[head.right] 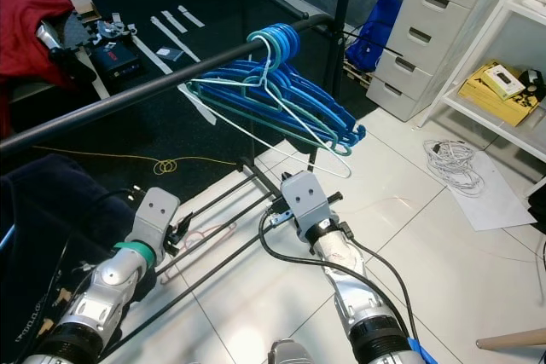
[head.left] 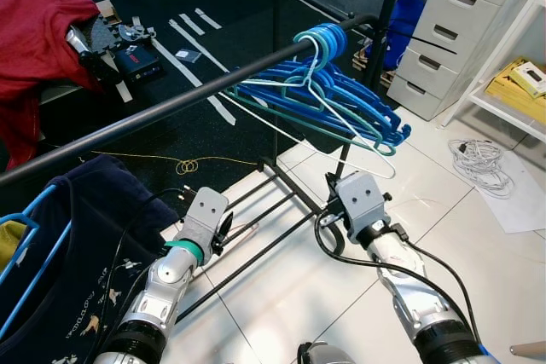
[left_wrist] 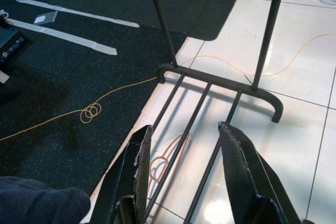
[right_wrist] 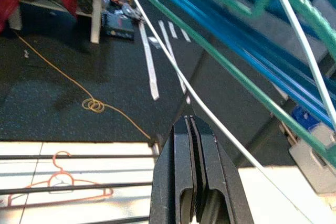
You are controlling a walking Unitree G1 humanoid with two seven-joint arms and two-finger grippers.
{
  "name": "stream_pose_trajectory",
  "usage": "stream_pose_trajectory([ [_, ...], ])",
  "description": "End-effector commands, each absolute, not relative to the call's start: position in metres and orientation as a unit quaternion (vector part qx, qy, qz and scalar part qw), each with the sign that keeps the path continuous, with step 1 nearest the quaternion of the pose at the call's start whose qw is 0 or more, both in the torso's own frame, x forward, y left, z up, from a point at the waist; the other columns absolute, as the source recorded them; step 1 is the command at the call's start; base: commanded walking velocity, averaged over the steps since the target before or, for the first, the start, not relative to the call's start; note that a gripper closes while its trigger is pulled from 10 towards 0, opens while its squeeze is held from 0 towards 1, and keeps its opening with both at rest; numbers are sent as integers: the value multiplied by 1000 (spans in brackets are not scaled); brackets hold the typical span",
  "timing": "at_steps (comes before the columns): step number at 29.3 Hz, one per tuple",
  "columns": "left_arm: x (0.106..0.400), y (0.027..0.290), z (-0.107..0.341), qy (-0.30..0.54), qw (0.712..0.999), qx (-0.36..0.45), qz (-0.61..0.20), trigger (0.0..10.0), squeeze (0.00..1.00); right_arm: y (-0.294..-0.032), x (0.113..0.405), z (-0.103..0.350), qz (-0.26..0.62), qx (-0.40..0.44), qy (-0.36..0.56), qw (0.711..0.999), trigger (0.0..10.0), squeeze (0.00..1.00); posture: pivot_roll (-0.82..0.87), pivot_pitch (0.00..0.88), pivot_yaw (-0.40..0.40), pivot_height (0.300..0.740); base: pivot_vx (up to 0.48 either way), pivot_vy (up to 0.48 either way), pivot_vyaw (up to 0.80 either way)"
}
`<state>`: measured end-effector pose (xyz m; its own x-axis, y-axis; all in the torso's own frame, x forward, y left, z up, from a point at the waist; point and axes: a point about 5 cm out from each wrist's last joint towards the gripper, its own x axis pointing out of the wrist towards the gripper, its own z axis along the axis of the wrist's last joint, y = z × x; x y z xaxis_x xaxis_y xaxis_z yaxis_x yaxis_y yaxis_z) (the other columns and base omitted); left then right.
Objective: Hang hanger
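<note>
Thin white wire hanger [head.left: 341, 130] among blue plastic hangers [head.left: 341, 95] on black metal rail [head.left: 171, 106], just above closed right end effector [right_wrist: 193, 145]. Left end effector [left_wrist: 184, 153] open over rack base bars [left_wrist: 199, 114]. Orange hanger [right_wrist: 63, 182] on floor beneath.

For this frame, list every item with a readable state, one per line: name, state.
Left claw: open, empty, low over the rack base.
Right claw: shut, holding nothing, below the hangers.
Blue and teal hangers: hooked on the rail, bunched at its end.
White hanger: hung on the rail.
Pink hanger: lying on the floor.
Drawers: closed.
</note>
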<state>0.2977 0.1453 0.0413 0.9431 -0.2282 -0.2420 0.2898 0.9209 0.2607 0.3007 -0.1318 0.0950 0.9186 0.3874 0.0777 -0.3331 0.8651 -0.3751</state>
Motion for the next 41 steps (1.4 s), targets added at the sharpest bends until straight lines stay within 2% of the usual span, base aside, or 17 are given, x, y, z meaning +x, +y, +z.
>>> stream_pose_trajectory([
  [1,293,147,36,111,974,149,-132,10000,0,-127,298,97,201,-185,-81,959,10000,0,-137,15,61,740,0,0,0],
  [13,291,147,35,112,973,152,-135,10000,0,-120,292,143,219,-161,-161,949,10000,0,-146,31,64,740,0,0,0],
  [19,290,143,34,114,971,154,-146,10000,0,-136,293,192,183,-149,-226,945,10000,0,-163,41,80,740,0,0,0],
  [25,290,142,34,116,969,155,-151,10000,0,-142,292,187,172,-157,-218,948,10000,0,-166,46,86,740,0,0,0],
  [31,289,142,33,119,968,160,-156,10000,0,-135,284,180,174,-150,-204,952,10000,0,-163,54,96,740,0,0,0],
  [38,290,142,33,120,966,164,-160,10000,0,-135,281,216,196,-150,-246,938,10000,0,-171,52,106,740,0,0,0],
  [41,290,140,33,120,965,164,-163,10000,0,-145,276,241,204,-170,-267,927,10000,0,-180,52,104,740,0,0,0],
])
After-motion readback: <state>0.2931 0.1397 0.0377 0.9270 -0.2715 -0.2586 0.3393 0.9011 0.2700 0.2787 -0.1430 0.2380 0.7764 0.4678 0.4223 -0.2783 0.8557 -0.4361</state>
